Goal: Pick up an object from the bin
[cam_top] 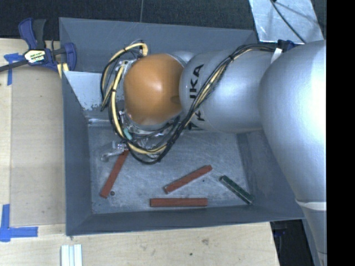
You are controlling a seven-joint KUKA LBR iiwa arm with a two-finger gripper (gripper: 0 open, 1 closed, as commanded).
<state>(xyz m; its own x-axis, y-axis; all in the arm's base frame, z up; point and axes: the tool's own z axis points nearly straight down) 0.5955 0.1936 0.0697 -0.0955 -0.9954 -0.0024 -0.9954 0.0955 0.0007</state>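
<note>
My gripper [117, 148] reaches down at the bin's left side, mostly hidden under the arm's orange dome and cables. Its metal tip sits at the upper end of a reddish-brown flat stick [113, 176], which slants down toward the bin's front left corner. Whether it grips the stick cannot be told. A second reddish-brown stick [187, 179] lies tilted in the middle of the floor. A third one [178, 202] lies flat along the front wall.
A dark green stick [236, 188] lies at the front right of the floor. The thick silver arm covers the bin's right and back parts. The bin's sloping walls stand close to the gripper on the left.
</note>
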